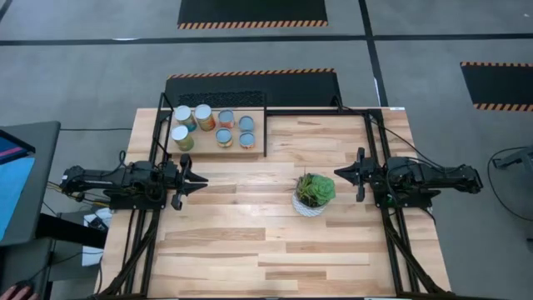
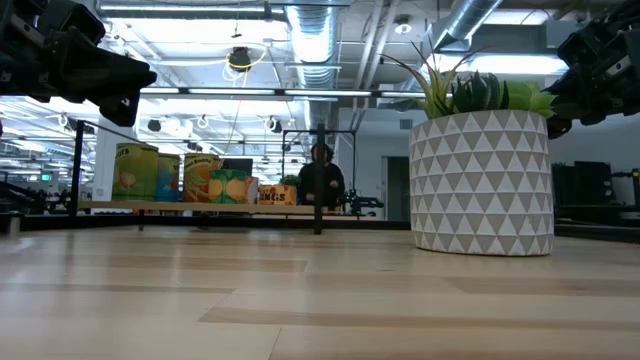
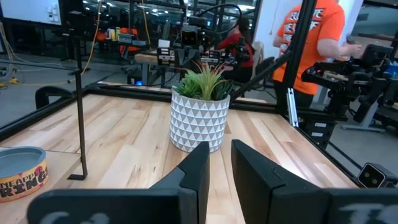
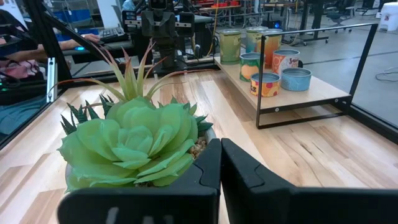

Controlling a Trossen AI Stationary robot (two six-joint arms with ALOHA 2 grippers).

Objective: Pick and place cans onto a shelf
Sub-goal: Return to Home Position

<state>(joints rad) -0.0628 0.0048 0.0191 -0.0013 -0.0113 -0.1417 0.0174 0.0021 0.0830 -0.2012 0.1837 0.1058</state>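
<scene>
Several cans [image 1: 215, 127] with green, orange and blue labels stand upright on the shelf [image 1: 206, 148], a light-wood platform framed by black bars at the table's far left. They also show in the right wrist view [image 4: 267, 84] and the low view [image 2: 135, 172]. One can [image 3: 22, 171] shows in the left wrist view. My left gripper [image 1: 202, 181] hovers near the shelf's near side, empty, with only a narrow gap between its fingers [image 3: 219, 163]. My right gripper [image 1: 340, 173] is shut and empty [image 4: 220, 155], just right of the plant.
A green plant in a white patterned pot [image 1: 313, 193] stands on the table between the two grippers, close to the right one [image 4: 134, 140]. Black frame bars [image 1: 369, 158] run along the table's sides. A person in an orange shirt [image 3: 314, 37] stands beyond the table.
</scene>
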